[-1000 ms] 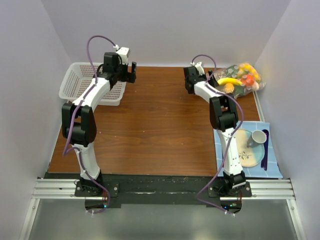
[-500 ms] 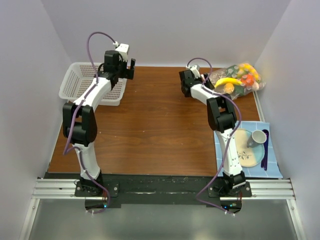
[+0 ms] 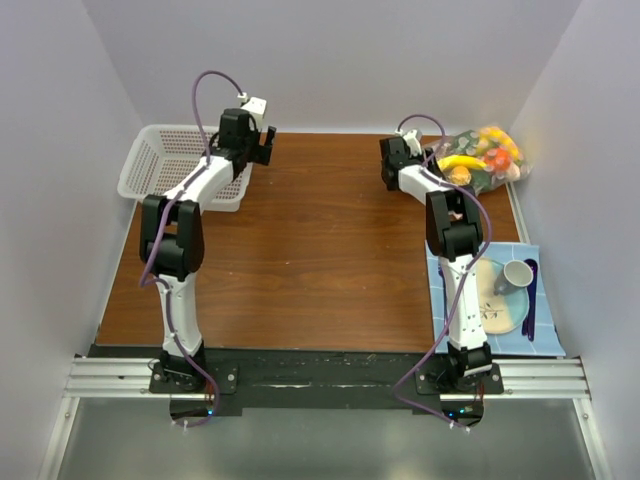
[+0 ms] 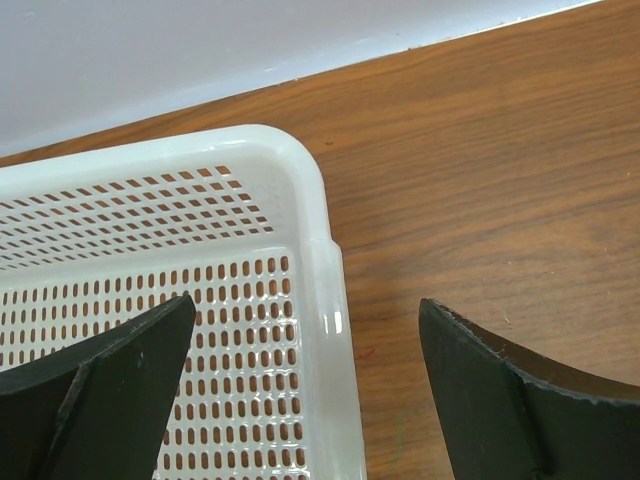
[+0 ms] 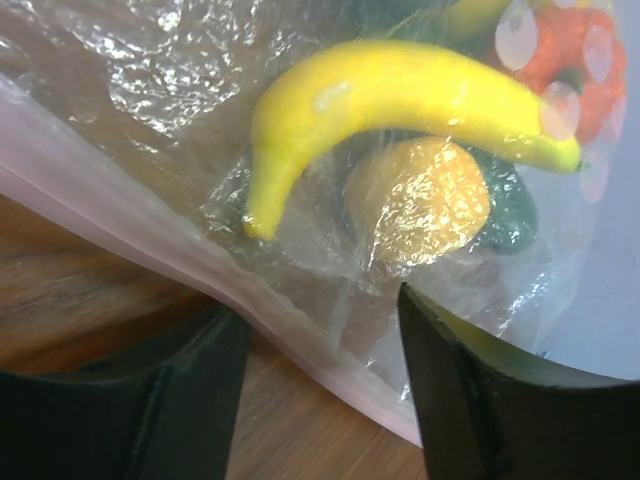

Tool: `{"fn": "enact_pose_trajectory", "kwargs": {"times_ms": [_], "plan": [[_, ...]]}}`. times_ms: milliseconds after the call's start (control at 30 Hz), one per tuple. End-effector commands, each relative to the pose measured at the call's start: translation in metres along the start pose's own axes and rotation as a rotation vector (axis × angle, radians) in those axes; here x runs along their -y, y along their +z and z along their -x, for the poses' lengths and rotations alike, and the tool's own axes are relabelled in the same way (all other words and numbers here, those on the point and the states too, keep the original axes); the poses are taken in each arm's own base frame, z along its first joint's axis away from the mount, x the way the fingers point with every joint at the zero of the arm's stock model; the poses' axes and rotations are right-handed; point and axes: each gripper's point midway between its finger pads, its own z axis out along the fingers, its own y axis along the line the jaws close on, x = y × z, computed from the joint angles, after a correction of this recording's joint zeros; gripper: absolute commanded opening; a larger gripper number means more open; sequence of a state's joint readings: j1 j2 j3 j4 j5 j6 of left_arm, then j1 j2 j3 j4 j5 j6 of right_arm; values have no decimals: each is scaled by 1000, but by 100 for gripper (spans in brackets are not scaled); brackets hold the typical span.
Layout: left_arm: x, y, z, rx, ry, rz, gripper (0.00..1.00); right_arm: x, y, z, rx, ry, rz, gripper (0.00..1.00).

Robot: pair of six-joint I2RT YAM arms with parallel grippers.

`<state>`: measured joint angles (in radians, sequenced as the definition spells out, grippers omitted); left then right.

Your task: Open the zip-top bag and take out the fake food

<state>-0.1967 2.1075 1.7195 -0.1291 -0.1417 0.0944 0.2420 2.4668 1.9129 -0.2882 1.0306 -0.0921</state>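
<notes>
The clear, pink-tinted zip-top bag [image 3: 480, 160] lies at the table's far right corner. Fake food shows through it: a yellow banana [image 5: 400, 95], an orange piece [image 5: 420, 200], a dark green piece [image 5: 512, 210] and a red piece [image 5: 570, 50]. My right gripper [image 3: 398, 160] is open at the bag's left edge. In the right wrist view the pink zip edge [image 5: 190, 260] runs between its fingers [image 5: 320, 345]. My left gripper [image 3: 262, 143] is open and empty above the right end of the white perforated basket [image 4: 200, 300].
The white basket [image 3: 170, 165] stands at the far left. A blue mat [image 3: 545, 340] at the near right holds a cream plate [image 3: 490, 300], a grey cup [image 3: 517, 273] and a purple utensil [image 3: 530, 290]. White walls close in on three sides.
My right gripper has moved right and back, up to the bag's edge. My left gripper has shifted a little to the right along the basket's end.
</notes>
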Motion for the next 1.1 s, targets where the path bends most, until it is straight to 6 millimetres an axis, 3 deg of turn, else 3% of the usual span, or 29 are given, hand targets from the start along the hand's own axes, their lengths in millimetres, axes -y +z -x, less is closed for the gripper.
{"fn": "enact_pose_trajectory", "kwargs": {"times_ms": [0,100,200,267,433,533,567,633,667,733,767,833,867,933,967,1033,1067], "plan": [[-2,2,4,38,21,18,100,-8,-2,0,-3,35,16,50],[5,7,-12,15,48,7,98,-11,-2,-6,-14,42,33,36],[10,9,-26,-11,76,10,83,-13,-4,-9,-20,39,57,27],[13,9,-35,-29,87,1,68,-12,-8,-8,-23,69,67,22],[36,-2,-51,-71,137,-69,35,-1,-18,-4,-29,112,104,9],[57,-19,-58,-101,174,-142,27,2,-29,-4,-40,148,135,0],[61,-27,-53,-95,186,-157,26,9,-37,4,-27,178,148,0],[77,-42,-68,-139,212,-213,24,9,-49,3,-23,199,181,0],[79,-53,-63,-130,224,-226,24,19,-58,12,-4,224,191,0],[90,-70,-82,-172,245,-272,23,18,-72,11,6,218,216,0],[92,-82,-77,-159,249,-285,23,22,-78,13,14,221,224,0],[103,-103,-99,-214,273,-331,23,30,-96,18,32,237,249,0],[106,-119,-95,-202,272,-358,23,31,-102,18,33,241,265,0],[120,-146,-122,-271,289,-444,23,37,-121,22,50,264,302,0],[122,-164,-116,-245,310,-478,23,36,-128,22,49,266,331,0],[137,-196,-138,-293,355,-585,25,44,-147,25,65,282,366,0],[139,-212,-132,-260,399,-624,25,44,-157,27,77,284,387,0]]}}
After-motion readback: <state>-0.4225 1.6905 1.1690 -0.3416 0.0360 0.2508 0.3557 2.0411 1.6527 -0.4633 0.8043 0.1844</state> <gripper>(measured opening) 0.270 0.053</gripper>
